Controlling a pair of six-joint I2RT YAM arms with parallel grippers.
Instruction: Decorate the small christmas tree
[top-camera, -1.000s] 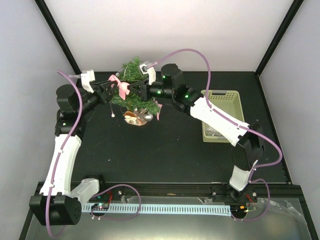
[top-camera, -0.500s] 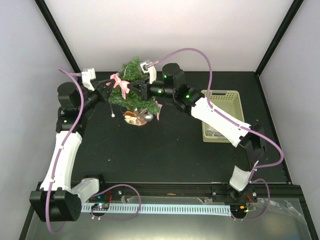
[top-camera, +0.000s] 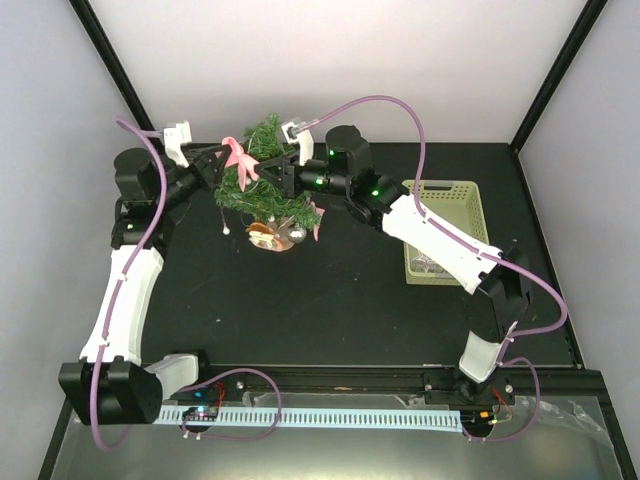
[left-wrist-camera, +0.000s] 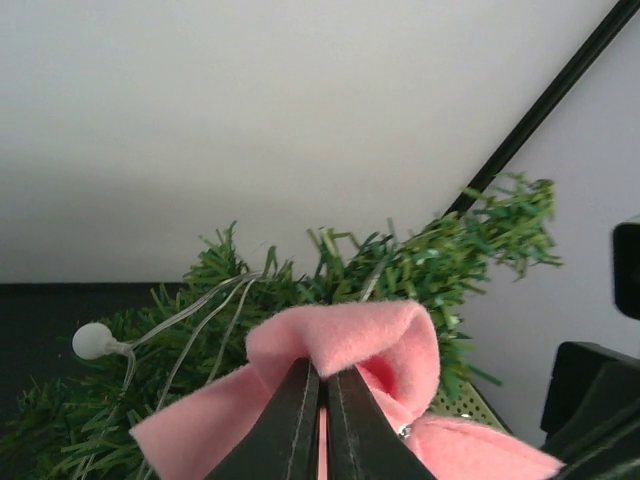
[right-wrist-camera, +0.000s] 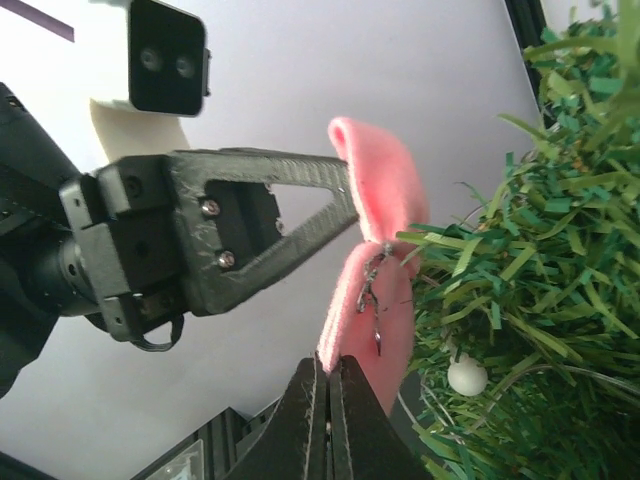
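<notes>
The small christmas tree (top-camera: 268, 190) stands at the back of the black table on a round wood disc (top-camera: 272, 238), strung with a wire of white bulbs (left-wrist-camera: 92, 340). Both grippers hold one pink felt bow (top-camera: 238, 158) against its upper left side. My left gripper (top-camera: 226, 160) is shut on the bow's upper loop (left-wrist-camera: 350, 340). My right gripper (top-camera: 264, 174) is shut on the bow's lower tail (right-wrist-camera: 375, 320), where a small metal hook (right-wrist-camera: 372, 290) hangs. The tree fills the right of the right wrist view (right-wrist-camera: 540, 280).
A pale green lattice basket (top-camera: 445, 230) sits right of the tree under the right arm. Another pink piece (top-camera: 316, 222) hangs on the tree's lower right. Small ornaments lie at the tree's base (top-camera: 285, 236). White walls stand close behind.
My left gripper has shut on the pink bow, which is still near the tree's top. The tree has stayed put.
</notes>
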